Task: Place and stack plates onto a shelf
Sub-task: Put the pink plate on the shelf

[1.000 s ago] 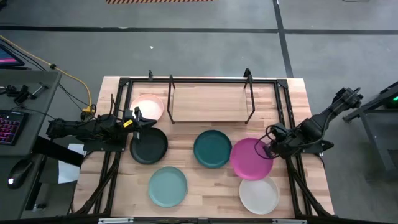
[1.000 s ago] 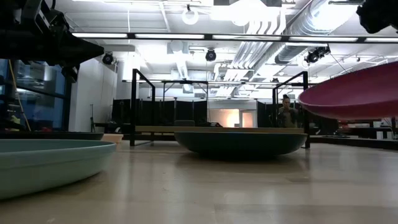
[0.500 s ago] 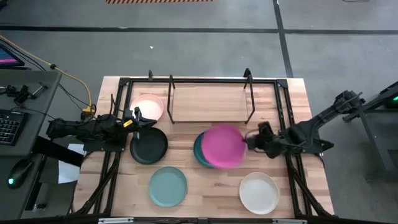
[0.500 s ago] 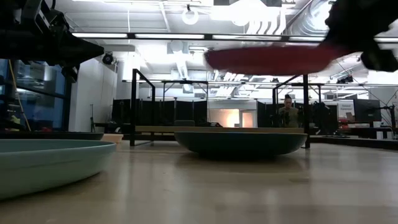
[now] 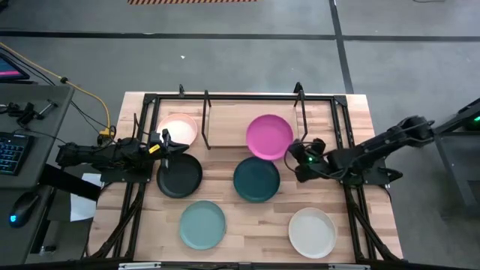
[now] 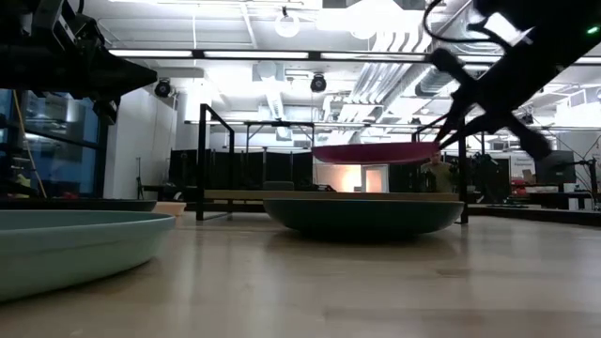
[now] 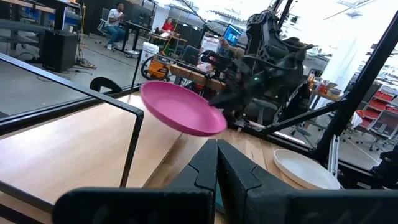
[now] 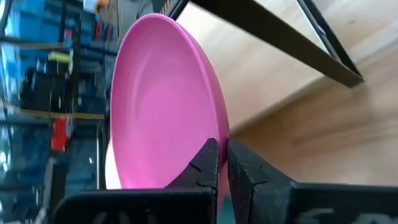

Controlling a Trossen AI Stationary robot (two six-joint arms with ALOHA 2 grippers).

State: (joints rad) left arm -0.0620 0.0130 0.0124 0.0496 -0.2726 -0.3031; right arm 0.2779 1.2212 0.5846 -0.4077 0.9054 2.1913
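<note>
Over the shelf (image 5: pixel 251 120), at its right half, the right gripper (image 5: pixel 294 154) holds the magenta plate (image 5: pixel 269 136) by its rim, fingers pinched on the edge; in the low view the plate (image 6: pixel 376 152) hangs level and clear above the shelf's pale board (image 6: pixel 329 196). On the light butcher-block table (image 5: pixel 247 221) lie the rest: the pink plate (image 5: pixel 178 129) at the shelf's left end, the black plate (image 5: pixel 180 175) just in front of it, the dark teal plate (image 5: pixel 256 180) at the middle, the light teal plate (image 5: pixel 202 225) and the white plate (image 5: pixel 313 232) near the front edge. At the table's left the left gripper (image 5: pixel 166 144) waits between the pink and black plates, its fingers (image 7: pixel 211 174) closed together on nothing (seen in its own wrist view). A black frame (image 5: pixel 341 112) edges the table. Beyond stretches a grey floor (image 5: pixel 225 45), with a keyboard (image 5: pixel 13 154) on a desk at the left; the low view shows a bright workshop with ceiling ducts (image 6: pixel 394 56), and people (image 7: pixel 115 15) sit at desks far off in the left wrist view.
</note>
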